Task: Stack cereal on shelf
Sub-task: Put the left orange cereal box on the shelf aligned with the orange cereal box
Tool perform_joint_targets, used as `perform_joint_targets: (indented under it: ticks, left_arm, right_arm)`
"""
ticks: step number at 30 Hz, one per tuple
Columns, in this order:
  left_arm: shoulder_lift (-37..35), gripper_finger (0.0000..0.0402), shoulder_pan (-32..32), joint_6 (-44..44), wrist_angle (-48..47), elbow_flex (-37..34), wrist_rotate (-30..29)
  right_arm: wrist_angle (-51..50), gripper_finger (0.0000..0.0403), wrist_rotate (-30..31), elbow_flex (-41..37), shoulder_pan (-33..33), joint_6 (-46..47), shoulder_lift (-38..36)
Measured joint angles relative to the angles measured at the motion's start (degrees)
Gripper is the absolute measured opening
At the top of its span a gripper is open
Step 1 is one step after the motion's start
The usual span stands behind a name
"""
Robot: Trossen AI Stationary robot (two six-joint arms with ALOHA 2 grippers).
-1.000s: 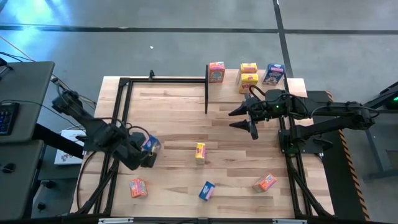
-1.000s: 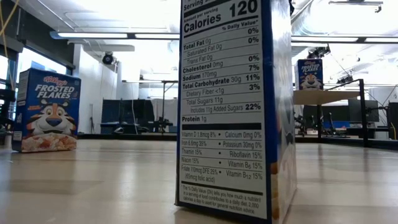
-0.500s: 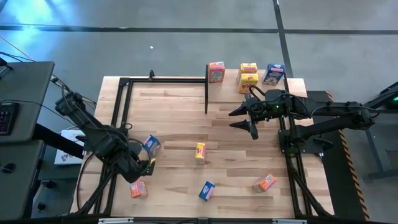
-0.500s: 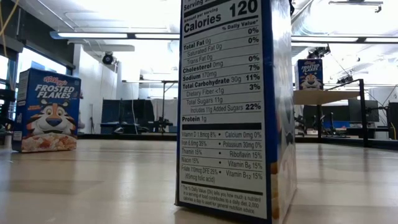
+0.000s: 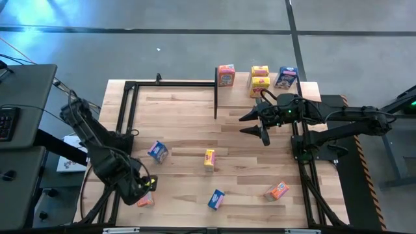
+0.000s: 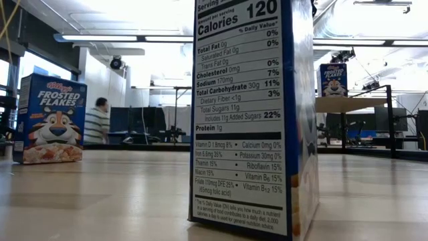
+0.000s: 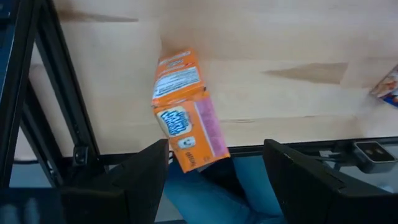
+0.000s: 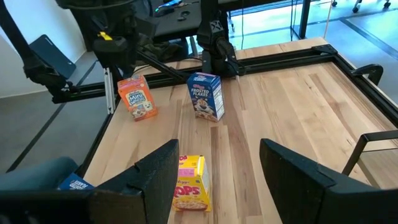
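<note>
Since the earlier frames, left gripper [image 5: 144, 190] has swung from beside the blue box [image 5: 156, 151] toward the near-left corner of the tabletop [image 5: 182, 117]; it now hangs over the orange-pink box [image 5: 144, 197] there, fingers [image 7: 134, 180] spread either side of that box, nothing pinched. Blue box now stands alone, uncovered. A person in a striped top [image 6: 99, 122] has appeared in the room behind.

Right gripper [image 5: 252, 123] unchanged: hovering over the far-right part of the table, fingers apart, empty.

Surface: light plank tabletop with black frame rails. Room beyond: grey floor, ceiling strip lights, desks.

Cereal: on the shelf [image 5: 305, 90] at the far edge, one orange-pink box [image 5: 226, 75], two yellow boxes [image 5: 260, 82] together, one blue box [image 5: 286, 77]. Loose on the table: a yellow box [image 5: 209, 158] mid-table, a second blue box [image 5: 216, 199] near the front, another orange-pink box [image 5: 277, 190] tilted front-right.
</note>
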Motion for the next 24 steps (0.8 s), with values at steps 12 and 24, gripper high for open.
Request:
perform_joint_targets:
  ticks: [12,24]
  left_arm:
    - [4.13,0.0252,-2.73,-6.11,2.12,0.04,1.40]
    - [8.05,0.0283,-2.82,-6.70,1.84,0.04,1.40]
  right_arm:
    - [-0.06,0.0217,-0.02,0.00,0.00,0.00,0.00]
    - [-0.22,0.0217,-0.01,0.00,0.01,0.00,0.00]
